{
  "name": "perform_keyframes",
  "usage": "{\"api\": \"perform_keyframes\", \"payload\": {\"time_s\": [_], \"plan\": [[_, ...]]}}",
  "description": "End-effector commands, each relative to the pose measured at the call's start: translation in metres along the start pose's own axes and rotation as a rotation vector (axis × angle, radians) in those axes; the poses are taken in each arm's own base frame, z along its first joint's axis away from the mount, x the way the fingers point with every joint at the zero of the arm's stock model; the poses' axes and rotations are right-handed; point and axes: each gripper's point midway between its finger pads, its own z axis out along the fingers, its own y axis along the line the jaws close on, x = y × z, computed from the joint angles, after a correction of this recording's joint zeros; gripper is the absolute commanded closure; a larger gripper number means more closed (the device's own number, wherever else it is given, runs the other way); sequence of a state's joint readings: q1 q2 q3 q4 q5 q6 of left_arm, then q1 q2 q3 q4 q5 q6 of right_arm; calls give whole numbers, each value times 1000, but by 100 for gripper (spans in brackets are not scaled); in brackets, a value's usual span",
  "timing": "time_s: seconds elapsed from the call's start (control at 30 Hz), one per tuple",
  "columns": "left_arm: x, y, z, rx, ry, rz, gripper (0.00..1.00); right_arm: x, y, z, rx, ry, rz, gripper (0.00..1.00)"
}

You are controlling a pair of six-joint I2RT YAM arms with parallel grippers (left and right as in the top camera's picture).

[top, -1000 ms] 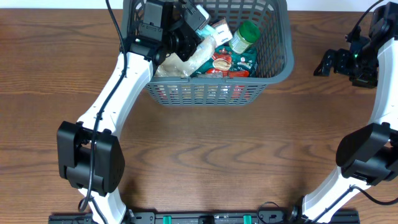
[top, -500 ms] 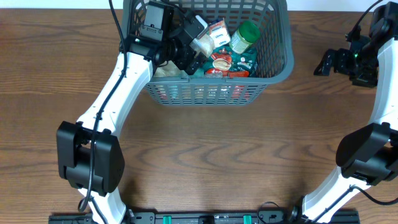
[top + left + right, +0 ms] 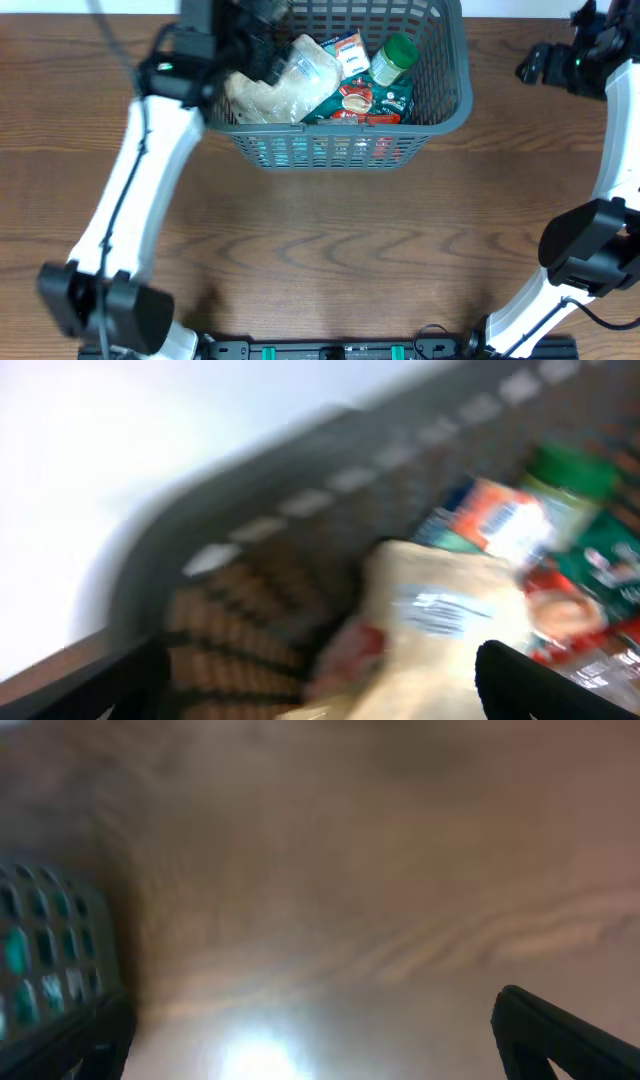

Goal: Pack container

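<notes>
The container point(image 3: 452, 108), a dark grey lattice basket, stands at the table's far edge. Inside lie a clear bag of white grains point(image 3: 285, 82), a green-lidded jar point(image 3: 397, 55), a small box point(image 3: 345, 48) and red and green packets point(image 3: 368, 100). My left gripper point(image 3: 262, 40) hovers blurred over the basket's back left corner, open and empty. In the left wrist view the bag point(image 3: 455, 615) and the jar point(image 3: 570, 470) lie below my open gripper point(image 3: 320, 700). My right gripper point(image 3: 535, 65) hangs open to the right of the basket, over bare table point(image 3: 340, 870).
The brown wooden table point(image 3: 330, 240) spreads in front of the basket. The basket's corner point(image 3: 45, 950) shows at the left edge of the right wrist view. Both arm bases stand at the near edge.
My left gripper opened and let go of the bag of grains, which now lies in the basket; the arm swung up and to the left. The right gripper moved a little toward the far edge.
</notes>
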State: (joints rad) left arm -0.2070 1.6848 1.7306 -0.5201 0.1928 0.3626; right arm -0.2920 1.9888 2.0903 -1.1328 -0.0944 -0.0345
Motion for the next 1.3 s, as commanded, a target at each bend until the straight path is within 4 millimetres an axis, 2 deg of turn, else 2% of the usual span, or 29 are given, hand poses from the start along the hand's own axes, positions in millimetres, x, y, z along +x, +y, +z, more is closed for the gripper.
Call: {"api": "perform_keyframes", "payload": {"time_s": [0.0, 0.1, 0.2, 0.33, 0.47, 0.63, 0.9, 1.07, 1.27], "plan": [[-14, 51, -47, -183, -47, -114, 1, -37, 15, -36, 3, -144, -46, 1], [-4, 80, -81, -284, -24, -157, 1, -60, 30, -71, -8, -252, -81, 1], [14, 99, -112, -339, 13, -235, 1, -69, 44, -105, -19, -317, -122, 1], [43, 129, -146, -429, 46, -395, 2, -65, 54, -141, -30, -366, -138, 1], [72, 149, -165, -496, 84, -485, 1, -49, 59, -166, -22, -358, -127, 1], [100, 140, -167, -485, 155, -514, 1, -25, 52, -176, 16, -295, -86, 1], [132, 113, -176, -470, 193, -522, 1, 29, 49, -168, 58, -78, -52, 1], [146, 88, -180, -412, 163, -510, 1, 43, 47, -172, 122, -35, -65, 1], [169, 66, -183, -386, 161, -468, 1, 51, 56, -189, 153, -75, -87, 1]]}}
